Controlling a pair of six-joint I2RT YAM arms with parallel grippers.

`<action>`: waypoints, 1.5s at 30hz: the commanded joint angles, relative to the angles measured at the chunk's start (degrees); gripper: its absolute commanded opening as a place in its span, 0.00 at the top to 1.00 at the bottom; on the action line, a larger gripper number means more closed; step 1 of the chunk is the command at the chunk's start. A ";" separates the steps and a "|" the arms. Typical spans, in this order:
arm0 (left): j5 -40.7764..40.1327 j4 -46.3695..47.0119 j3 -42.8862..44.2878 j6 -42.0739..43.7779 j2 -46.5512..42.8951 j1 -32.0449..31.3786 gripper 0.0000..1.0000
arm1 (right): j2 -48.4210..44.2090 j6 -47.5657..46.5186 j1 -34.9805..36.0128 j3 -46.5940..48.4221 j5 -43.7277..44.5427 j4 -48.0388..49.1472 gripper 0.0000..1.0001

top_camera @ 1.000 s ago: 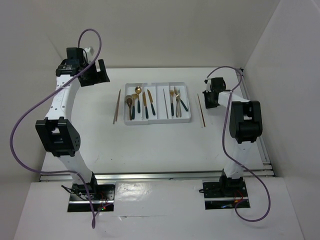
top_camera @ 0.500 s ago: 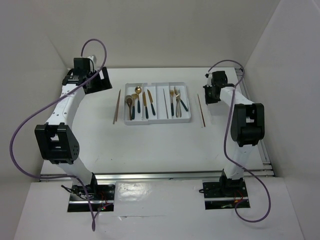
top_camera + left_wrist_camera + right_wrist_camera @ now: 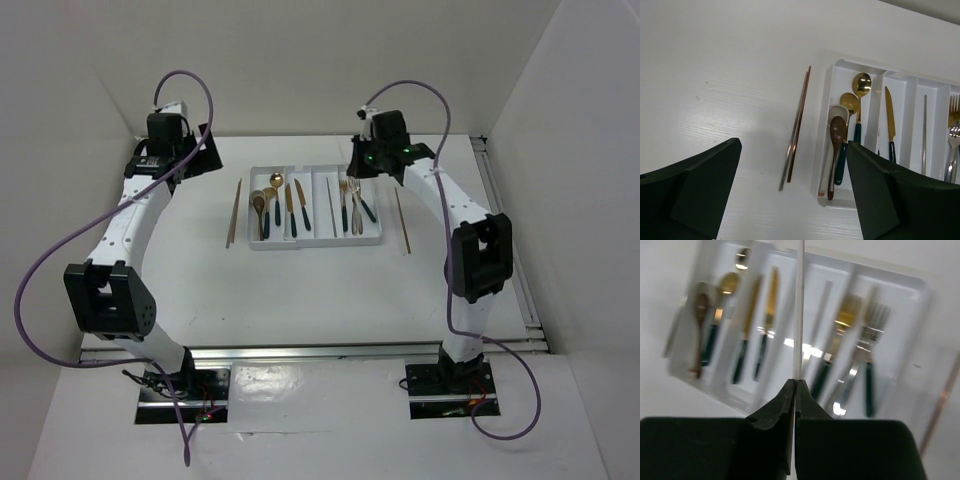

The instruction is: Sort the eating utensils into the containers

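My right gripper is clamped shut on a chopstick, pinched near one end so the rest stands straight out past the fingertips. Below it lies the tray with its four long troughs. Spoons are off to my left, then knives, a second chopstick, and forks to my right. This view is blurred, so I cannot tell which trough sits under the tip. A stray chopstick lies on the counter, further right, beyond the tray wall.

The stick is thin, stiff and smooth, and I judge it very light. Held by the end, it could pivot or slip between the pads. The tray looks like hard, glossy white plastic with rounded walls, so a dropped stick would likely skate.

My left gripper is spread wide and holds nothing. A pair of slim chopsticks, one silvery and one coppery, lies side by side in the gap ahead of its fingers. I would take them near mid-length.
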 commanded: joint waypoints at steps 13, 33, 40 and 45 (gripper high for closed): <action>-14.40 -3.96 1.14 0.65 -4.44 -2.78 0.00 | 13.19 19.23 3.38 10.61 -8.26 -2.33 1.00; -14.32 -3.60 1.14 2.58 -3.83 -2.78 0.00 | 20.24 19.41 2.86 15.00 -9.85 -0.22 0.62; -11.77 -1.59 1.75 2.58 -2.16 -4.09 0.00 | 6.45 8.29 -1.53 7.37 -3.02 1.01 0.71; -7.74 3.17 -0.53 9.77 -2.16 -6.73 0.00 | -4.80 -2.89 -6.37 -3.62 0.52 -0.73 0.71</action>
